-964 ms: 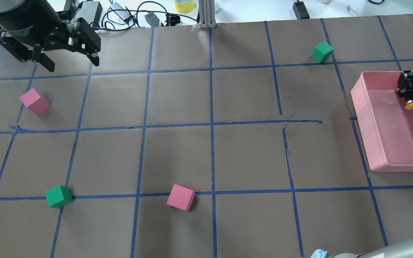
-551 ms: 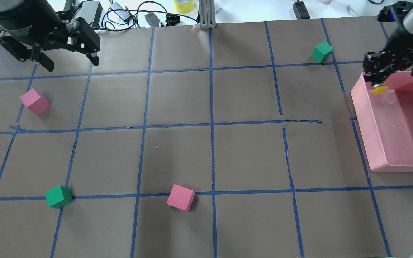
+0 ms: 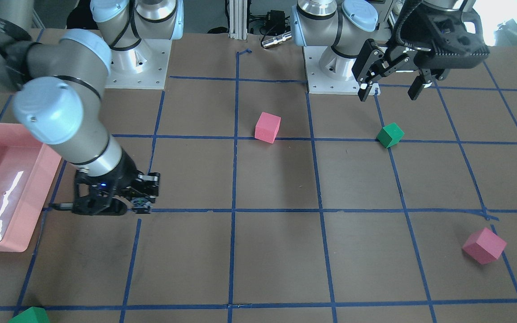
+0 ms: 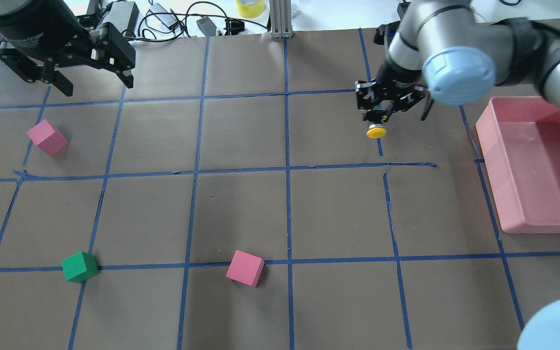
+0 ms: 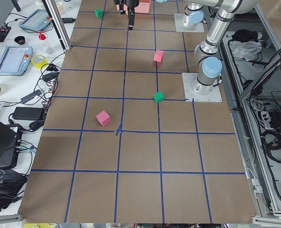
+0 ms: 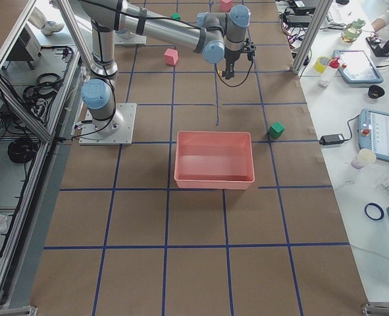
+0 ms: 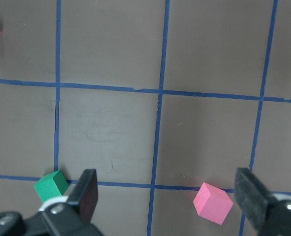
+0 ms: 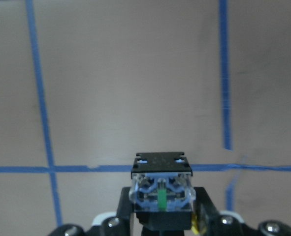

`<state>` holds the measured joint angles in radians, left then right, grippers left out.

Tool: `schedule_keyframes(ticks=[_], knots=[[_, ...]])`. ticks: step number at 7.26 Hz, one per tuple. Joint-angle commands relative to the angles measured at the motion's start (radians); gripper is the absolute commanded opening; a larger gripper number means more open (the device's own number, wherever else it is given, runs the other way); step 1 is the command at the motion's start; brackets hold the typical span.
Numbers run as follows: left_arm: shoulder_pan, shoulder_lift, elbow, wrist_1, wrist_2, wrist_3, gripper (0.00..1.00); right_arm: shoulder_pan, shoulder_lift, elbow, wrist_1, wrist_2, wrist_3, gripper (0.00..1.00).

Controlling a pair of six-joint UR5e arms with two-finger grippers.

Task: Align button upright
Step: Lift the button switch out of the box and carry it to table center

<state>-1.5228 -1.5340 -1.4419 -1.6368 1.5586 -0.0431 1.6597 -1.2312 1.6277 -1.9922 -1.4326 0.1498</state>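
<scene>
My right gripper [image 4: 380,116] is shut on the button [image 4: 376,131]. The button's yellow cap sticks out past the fingertips, over a blue tape line at the back right of the table. In the right wrist view the button's clear grey-white base block [image 8: 161,183] faces the camera between the fingers. In the front-facing view the right gripper [image 3: 138,204] hangs low over the table, just beside the pink tray [image 3: 38,197]. My left gripper [image 4: 99,86] is open and empty at the back left, high above the table. It also shows in the front-facing view [image 3: 388,95].
The pink tray [image 4: 487,133] stands at the right edge. Pink cubes [image 4: 46,137] [image 4: 245,268] and a green cube [image 4: 79,266] lie on the left and front. Another green cube [image 6: 276,129] lies behind the tray, hidden overhead by my right arm. Cables line the far edge.
My right gripper has carried the button out of the pink tray and leftward over the table. The left arm has not moved.
</scene>
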Motion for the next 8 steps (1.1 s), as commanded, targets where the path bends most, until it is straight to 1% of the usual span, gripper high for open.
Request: schedule_keyframes(ticks=[1,4,7,8], knots=[[0.001,0.000,0.000,0.000,0.000,0.000,1.00,0.176,0.154,0.006,-0.221,0.023,0.213,0.00],[0.001,0.000,-0.002,0.002,0.001,0.000,1.00,0.233,0.209,0.012,-0.263,0.021,0.247,0.00],[0.001,0.000,0.000,0.003,0.000,0.000,1.00,0.253,0.223,0.014,-0.278,0.020,0.241,0.00],[0.003,0.002,0.000,0.003,0.000,0.000,1.00,0.256,0.223,0.015,-0.275,0.020,0.238,0.04]])
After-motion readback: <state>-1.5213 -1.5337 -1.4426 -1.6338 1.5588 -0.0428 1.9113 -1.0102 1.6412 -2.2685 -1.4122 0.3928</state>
